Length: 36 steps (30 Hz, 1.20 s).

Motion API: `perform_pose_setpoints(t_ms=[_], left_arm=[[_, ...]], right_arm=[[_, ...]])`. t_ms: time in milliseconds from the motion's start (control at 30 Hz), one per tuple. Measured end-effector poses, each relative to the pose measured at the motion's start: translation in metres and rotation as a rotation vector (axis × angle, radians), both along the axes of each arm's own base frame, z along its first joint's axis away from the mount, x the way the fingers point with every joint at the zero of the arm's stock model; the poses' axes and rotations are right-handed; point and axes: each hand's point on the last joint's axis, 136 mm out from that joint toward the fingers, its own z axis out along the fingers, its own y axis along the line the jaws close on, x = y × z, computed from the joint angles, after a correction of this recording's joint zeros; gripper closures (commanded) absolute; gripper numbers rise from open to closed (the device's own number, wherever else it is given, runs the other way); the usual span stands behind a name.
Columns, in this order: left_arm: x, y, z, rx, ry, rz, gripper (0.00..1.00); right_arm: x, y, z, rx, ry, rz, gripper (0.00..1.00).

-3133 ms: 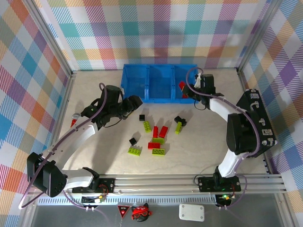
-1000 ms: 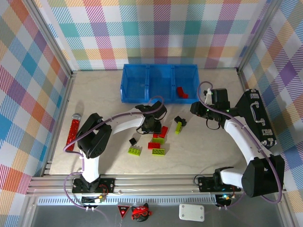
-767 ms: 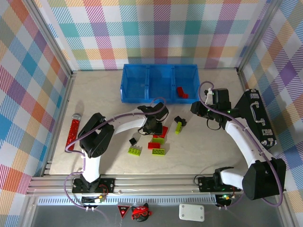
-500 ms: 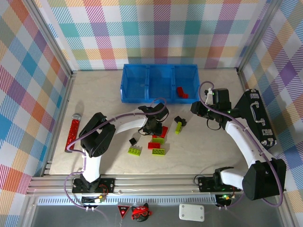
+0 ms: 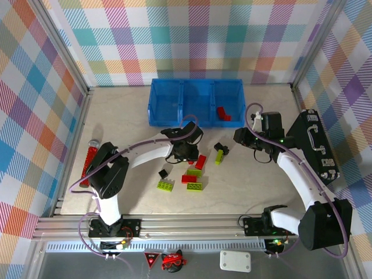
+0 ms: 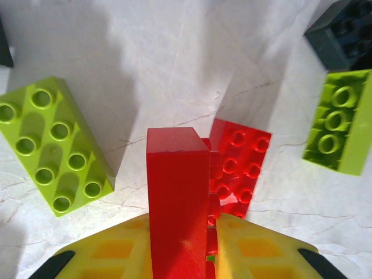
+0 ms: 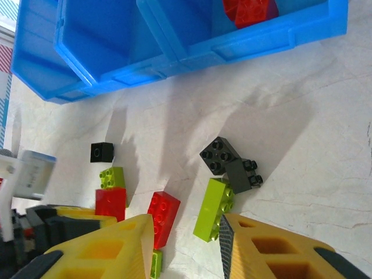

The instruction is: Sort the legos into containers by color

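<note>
I am clenching left fingers [image 6: 116,256] on a small red plastic brick [image 6: 177,192], right fingers [image 7: 99,250] parted; lifting it toward the bright blue plastic bin [image 5: 196,82] probably comes next.

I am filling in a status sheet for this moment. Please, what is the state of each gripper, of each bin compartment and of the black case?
left gripper, shut on red lego
right gripper, open, holding nothing
left compartment, no bricks
middle compartment, no bricks
right compartment, holds two red bricks
black case, closed
</note>
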Motion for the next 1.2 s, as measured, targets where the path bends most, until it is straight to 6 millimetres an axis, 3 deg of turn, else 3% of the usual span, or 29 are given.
perform_pose_setpoints(t_ms=[167,333,467,600,800,1033,1200], left_arm=[[0.010,0.002,0.016,-0.034,-0.036,-0.007,0.73],[0.025,-0.011,0.042,-0.080,-0.082,-0.040,0.73],[0.032,-0.028,0.060,-0.146,-0.131,-0.104,0.74],[0.027,-0.042,0.064,-0.199,-0.159,-0.223,0.73],[0.013,-0.061,0.075,-0.287,-0.195,-0.415,0.77],[0.002,-0.077,0.104,-0.394,-0.270,-0.569,0.79],[-0.007,-0.085,0.112,-0.454,-0.272,-0.631,0.79]], right_arm=[[-0.001,0.000,0.002,0.004,-0.005,0.003,0.63],[-0.002,0.001,0.003,0.011,-0.005,0.005,0.62],[-0.006,0.011,0.005,0.067,0.015,0.037,0.52],[-0.013,0.029,0.008,0.181,0.068,0.090,0.39],[-0.018,0.051,0.018,0.331,0.123,0.161,0.31],[-0.013,0.066,0.028,0.412,0.184,0.213,0.32],[-0.012,0.073,0.018,0.435,0.257,0.234,0.35]])
